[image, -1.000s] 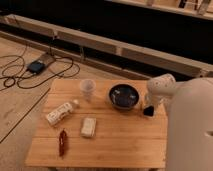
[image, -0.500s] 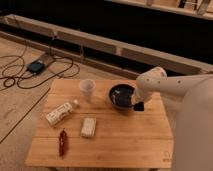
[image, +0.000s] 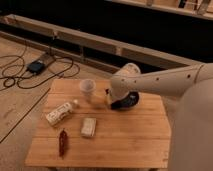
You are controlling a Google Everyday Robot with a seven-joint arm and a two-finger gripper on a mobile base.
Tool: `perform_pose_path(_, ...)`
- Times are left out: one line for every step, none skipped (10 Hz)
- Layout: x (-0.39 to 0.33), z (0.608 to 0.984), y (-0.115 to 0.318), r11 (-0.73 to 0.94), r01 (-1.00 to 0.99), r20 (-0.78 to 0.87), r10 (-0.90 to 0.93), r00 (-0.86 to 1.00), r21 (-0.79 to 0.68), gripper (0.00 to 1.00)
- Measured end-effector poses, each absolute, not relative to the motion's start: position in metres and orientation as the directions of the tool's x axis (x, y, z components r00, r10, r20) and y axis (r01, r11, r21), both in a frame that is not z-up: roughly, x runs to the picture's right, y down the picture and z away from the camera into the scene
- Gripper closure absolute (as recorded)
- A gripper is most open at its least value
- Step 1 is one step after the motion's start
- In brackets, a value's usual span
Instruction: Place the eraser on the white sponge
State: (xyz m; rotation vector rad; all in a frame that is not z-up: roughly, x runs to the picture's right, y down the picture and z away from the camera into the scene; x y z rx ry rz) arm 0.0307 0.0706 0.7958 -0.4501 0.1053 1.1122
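Observation:
The white sponge [image: 88, 126] lies flat on the wooden table [image: 130, 135], left of centre. My white arm reaches in from the right, and its wrist [image: 122, 84] hangs over the back middle of the table. The gripper [image: 107, 97] points down-left, between the cup and the bowl and above and behind the sponge. Something small and dark shows at its tip. I cannot tell if that is the eraser. No eraser lies in plain sight on the table.
A clear plastic cup [image: 87, 89] stands just left of the gripper. A dark round bowl [image: 129, 103] is partly hidden behind the wrist. A white labelled bottle [image: 60, 113] lies at the left, with a red object [image: 63, 142] in front of it. Cables [image: 30, 67] lie on the floor at the left.
The arm has swung left from the table's right side, passing over the bowl. The gripper now hangs beside the cup. The objects on the table have not moved.

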Motion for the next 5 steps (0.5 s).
perform_pose_path(0.016,0.796,0.074,0.379,-0.866,-0.29,0.832,0.473,-0.325,1.0)
perform_pose_path(0.005,0.796,0.078,0.385,-0.855,-0.283,0.826,0.487,-0.347,1.0)
perform_pose_path(-0.007,0.796,0.083,0.389,-0.842,-0.276,0.82,0.502,-0.374,1.0)
perform_pose_path(-0.018,0.795,0.091,0.389,-0.828,-0.272,0.813,0.514,-0.403,1.0)
perform_pose_path(-0.023,0.795,0.096,0.387,-0.823,-0.272,0.81,0.519,-0.417,1.0)
